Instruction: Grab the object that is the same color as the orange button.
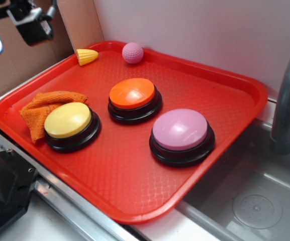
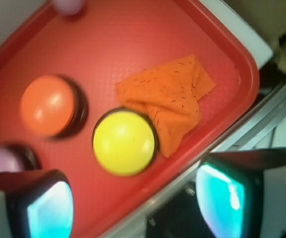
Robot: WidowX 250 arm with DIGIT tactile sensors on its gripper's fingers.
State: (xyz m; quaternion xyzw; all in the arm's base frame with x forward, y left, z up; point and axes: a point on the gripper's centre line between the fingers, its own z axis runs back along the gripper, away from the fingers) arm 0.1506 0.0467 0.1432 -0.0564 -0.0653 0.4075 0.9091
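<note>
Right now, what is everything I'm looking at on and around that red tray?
tray: one, red, on the counter beside the sink
orange button: one, orange dome on a black base, middle of the tray
yellow button: one, yellow dome, black base, left part of the tray
pink button: one, pink dome, black base, right part of the tray
cloth: one, orange, crumpled against the yellow button near the tray's left edge
corn toy: one, yellow, far corner of the tray
ball: one, pink, dimpled, far edge
sink: one, grey metal, right of the tray
faucet: one, grey, over the sink
hand: one, black, fingers apart, above the tray's near edge, holding nothing
</note>
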